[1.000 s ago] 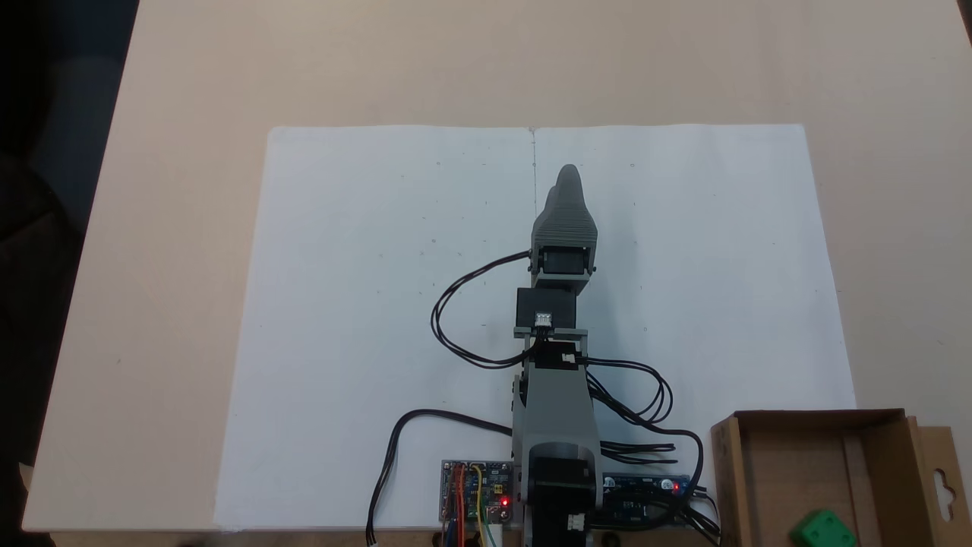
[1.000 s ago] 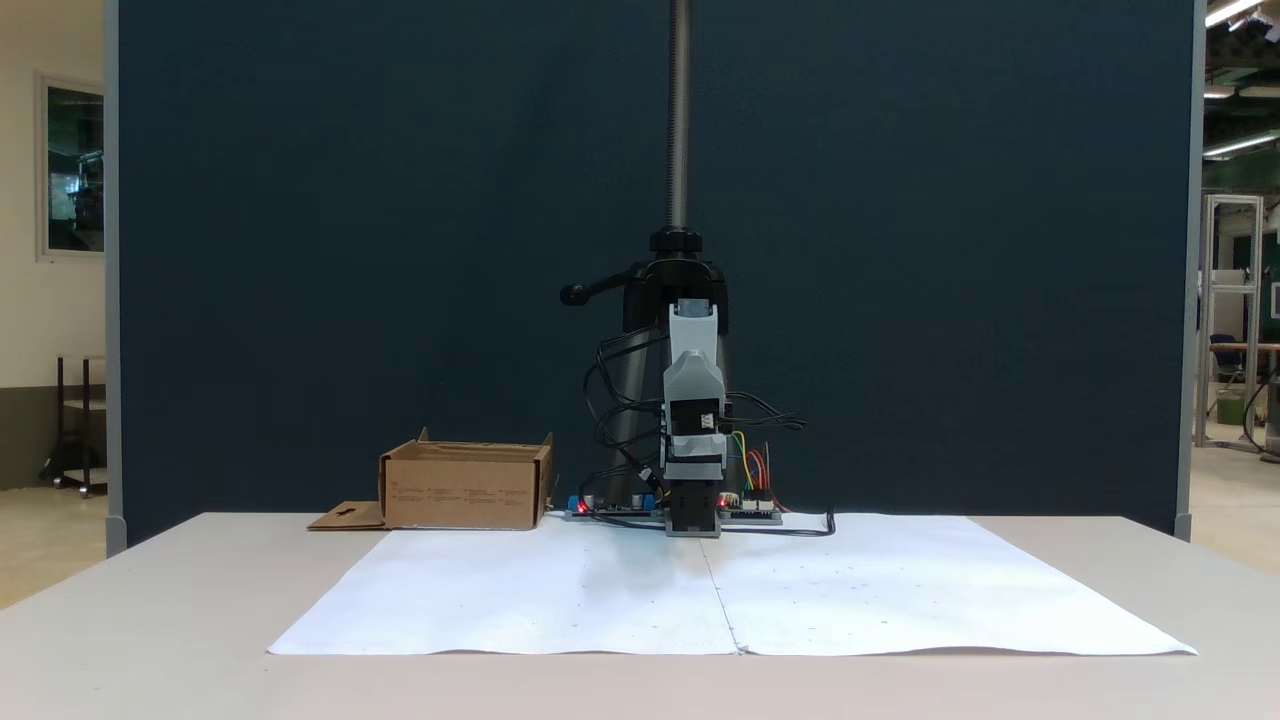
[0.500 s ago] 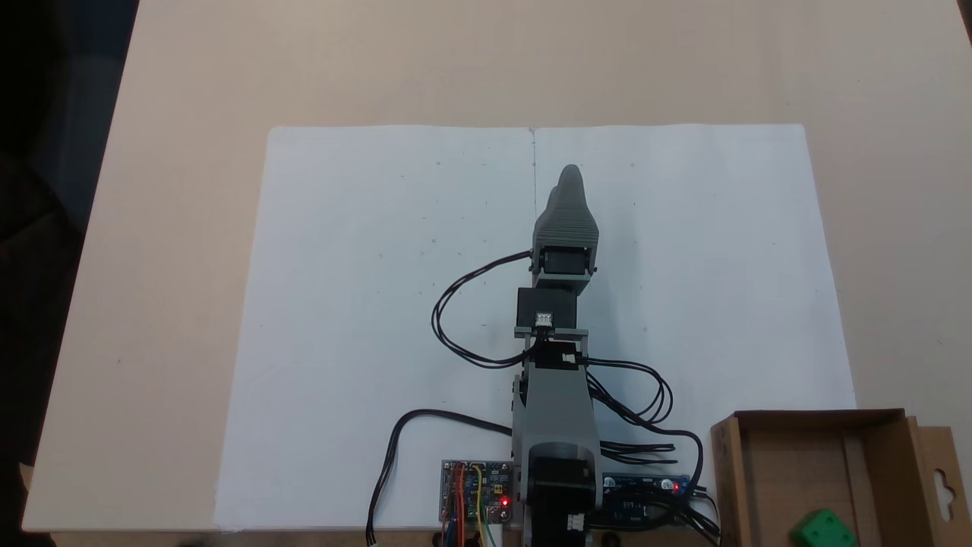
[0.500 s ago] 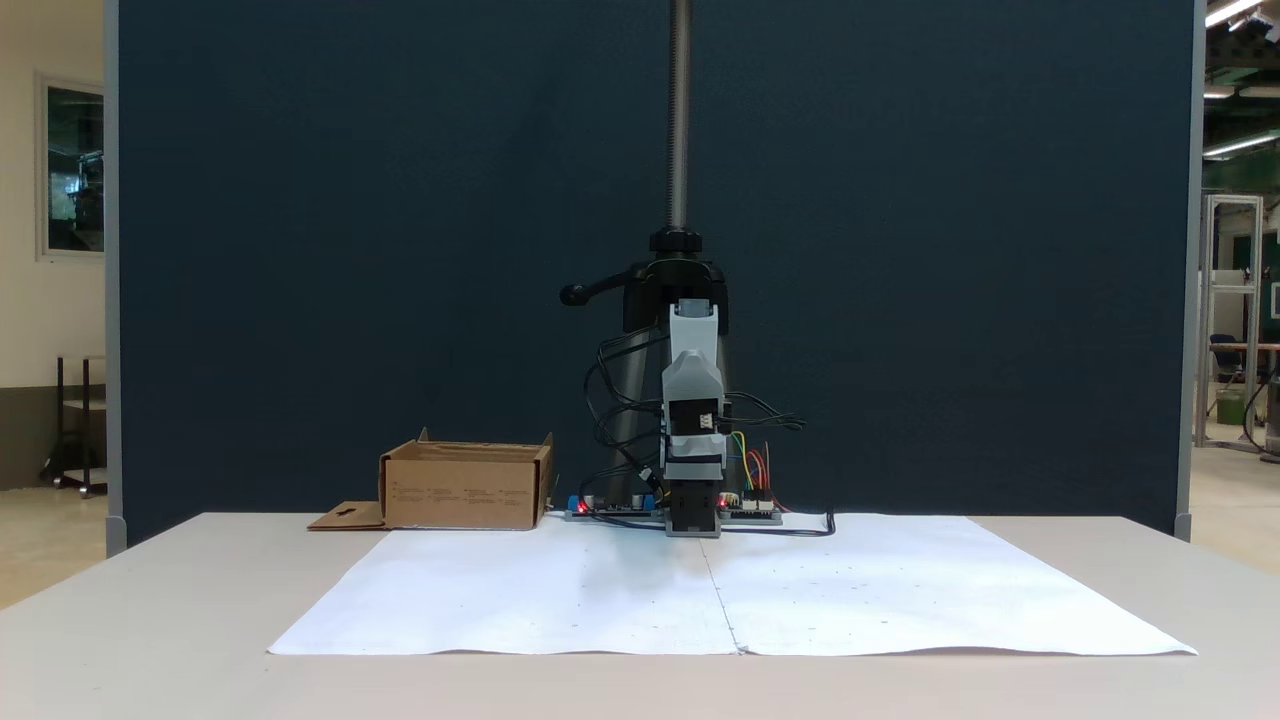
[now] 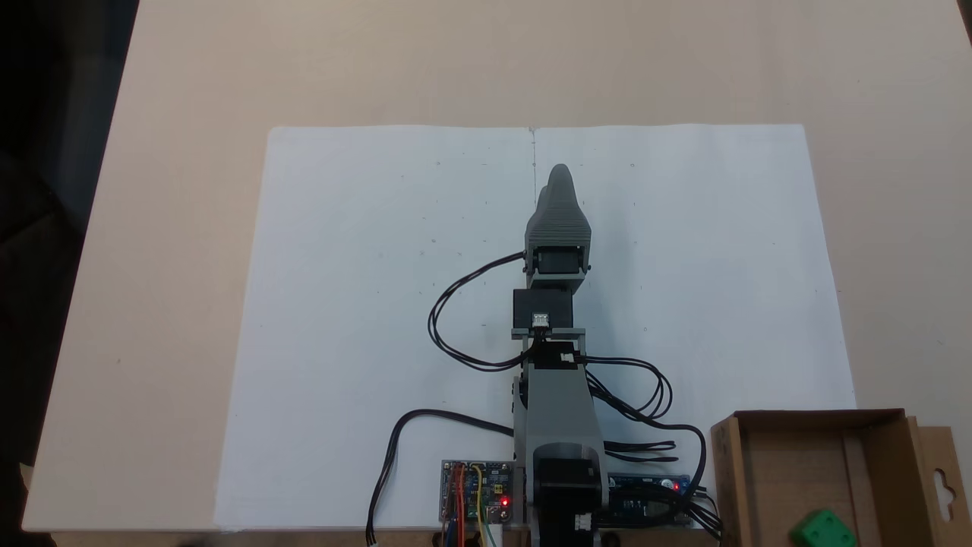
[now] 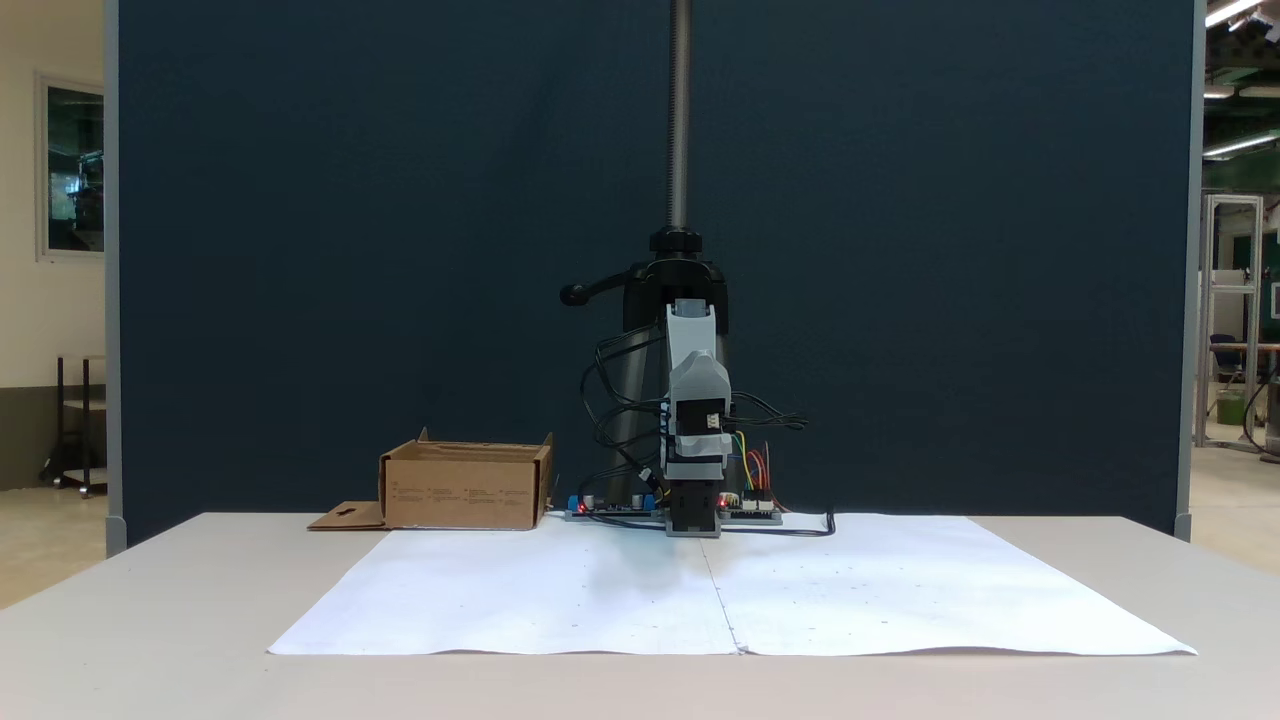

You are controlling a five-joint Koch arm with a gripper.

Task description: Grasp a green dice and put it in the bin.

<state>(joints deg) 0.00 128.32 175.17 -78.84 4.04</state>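
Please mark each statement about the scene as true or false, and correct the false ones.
1. The green dice lies inside the bin. True.
2. The gripper holds the dice. False: it hangs over the white paper, far from the dice.
3. The bin's side flap has a keyhole-shaped cutout. True.
4. The bin stands on the white paper. False: it stands on the table, beside the paper's corner.

Bare white paper [image 5: 364, 304] all round; bin [image 5: 729, 471] far aside.
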